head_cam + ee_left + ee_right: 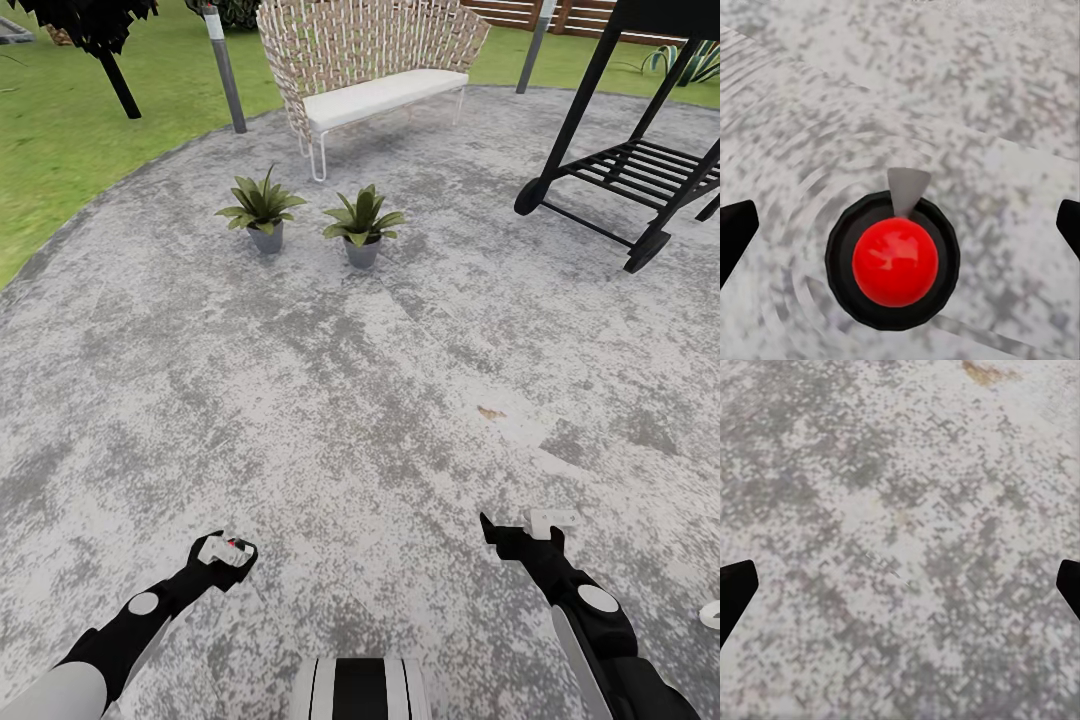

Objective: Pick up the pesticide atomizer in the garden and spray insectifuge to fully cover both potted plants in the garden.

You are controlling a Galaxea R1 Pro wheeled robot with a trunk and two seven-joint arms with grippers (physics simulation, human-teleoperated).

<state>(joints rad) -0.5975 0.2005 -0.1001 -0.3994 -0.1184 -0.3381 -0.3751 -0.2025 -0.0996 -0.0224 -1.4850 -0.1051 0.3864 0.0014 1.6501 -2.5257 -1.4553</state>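
Centred under the left wrist camera: the pesticide atomizer (895, 262), viewed end-on, red dome inside a dark ring with a small grey nozzle tab, apparently standing upright on the mottled paving (1005, 90). In the head view, just a speck of red and white (233, 546) at the tip of the left arm, close in front of the robot's base.

Around it, the left pincer (902, 227) spread wide, dark fingertips (736, 229) at either side and well apart from the bottle, touching nothing. Judged as the pick-up step: lined up over the bottle, not yet grasped.

Off to the other side, the right pincer (518, 530) also spread wide, holding nothing, poised low above bare paving.

Further ahead, near the middle of the round paving, the two potted plants (262, 210) (362, 225) side by side, near each other, in front of a wicker seat (370, 60); black grill (640, 150) to the right, lawn (60, 150) beyond the edge.

Next, probably: lower along the bottle's sides, close on the body below the cap, lift without tipping, then travel forward to the plants for spraying.
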